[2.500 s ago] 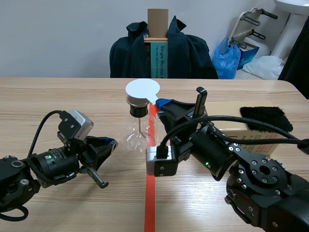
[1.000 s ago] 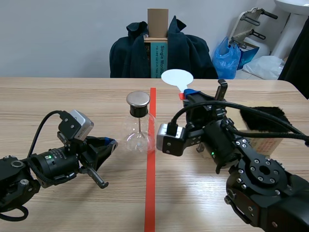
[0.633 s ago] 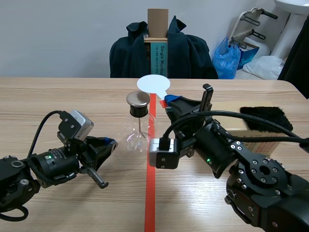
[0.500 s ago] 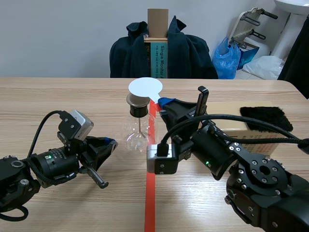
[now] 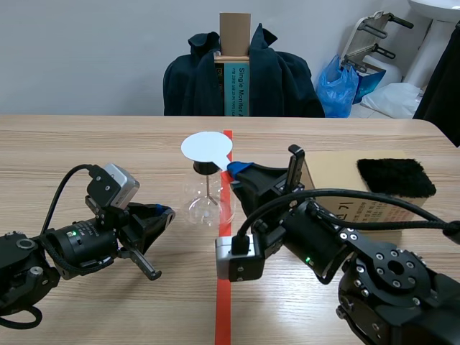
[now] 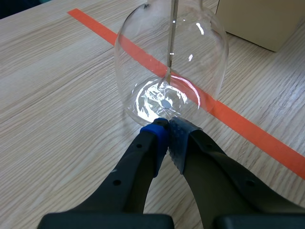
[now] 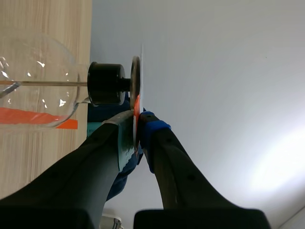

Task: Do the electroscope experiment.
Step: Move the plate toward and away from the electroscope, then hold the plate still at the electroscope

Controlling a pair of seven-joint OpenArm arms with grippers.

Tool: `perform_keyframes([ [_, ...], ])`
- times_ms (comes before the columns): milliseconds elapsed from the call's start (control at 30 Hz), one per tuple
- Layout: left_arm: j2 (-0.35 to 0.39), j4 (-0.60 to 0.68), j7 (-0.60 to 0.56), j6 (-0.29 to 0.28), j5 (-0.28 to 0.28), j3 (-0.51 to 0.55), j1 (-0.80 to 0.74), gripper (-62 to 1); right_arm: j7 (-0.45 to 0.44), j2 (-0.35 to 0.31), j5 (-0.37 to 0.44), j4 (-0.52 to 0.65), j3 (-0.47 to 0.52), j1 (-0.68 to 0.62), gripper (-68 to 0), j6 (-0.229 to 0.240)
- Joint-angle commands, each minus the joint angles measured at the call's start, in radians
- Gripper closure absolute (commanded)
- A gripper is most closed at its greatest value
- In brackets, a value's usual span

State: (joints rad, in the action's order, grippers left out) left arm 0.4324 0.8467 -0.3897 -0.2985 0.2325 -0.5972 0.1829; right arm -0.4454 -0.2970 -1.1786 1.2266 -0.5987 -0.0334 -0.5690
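Flask [image 5: 208, 205] stands mid-table [image 5: 86, 144], just L of the tape [image 5: 223, 287] and well back from the near edge. It's clear glass w/ a black stopper [image 7: 106, 83], a metal cap [image 7: 135, 81] and a thin rod [image 6: 171, 38] running down inside. R gripper [image 7: 136, 121] is clamped on the stem of a white disc [image 5: 206, 147], holding it flat over the cap; touching or just off it, can't tell. L gripper [image 6: 167, 129] lies low by the near L side of the flask, fingers pressed together w/ nothing between them, tips right at the base of the glass. Box [image 5: 345, 187] sits toward the R edge, black fur [image 5: 395, 176] on its top.
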Motion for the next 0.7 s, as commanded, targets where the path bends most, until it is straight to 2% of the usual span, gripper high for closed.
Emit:
perform_keyframes([
  [0, 0.001, 0.016, -0.01, 0.002, 0.009, 0.002, 0.013, -3.2, 0.001, -0.013, 0.006, 0.016, 0.004, 0.017, -0.7, -0.015],
  [200, 0.001, 0.016, -0.01, 0.002, 0.009, 0.002, 0.013, -3.2, 0.001, -0.013, 0.004, 0.016, 0.004, 0.017, -0.7, -0.018],
  [333, 0.001, 0.016, -0.01, 0.002, 0.009, 0.002, 0.013, -3.2, 0.001, -0.013, 0.004, 0.016, 0.004, 0.017, -0.7, -0.052],
  [667, 0.001, 0.016, -0.01, 0.002, 0.009, 0.002, 0.013, -3.2, 0.001, -0.013, 0.004, 0.016, 0.004, 0.017, -0.7, -0.052],
])
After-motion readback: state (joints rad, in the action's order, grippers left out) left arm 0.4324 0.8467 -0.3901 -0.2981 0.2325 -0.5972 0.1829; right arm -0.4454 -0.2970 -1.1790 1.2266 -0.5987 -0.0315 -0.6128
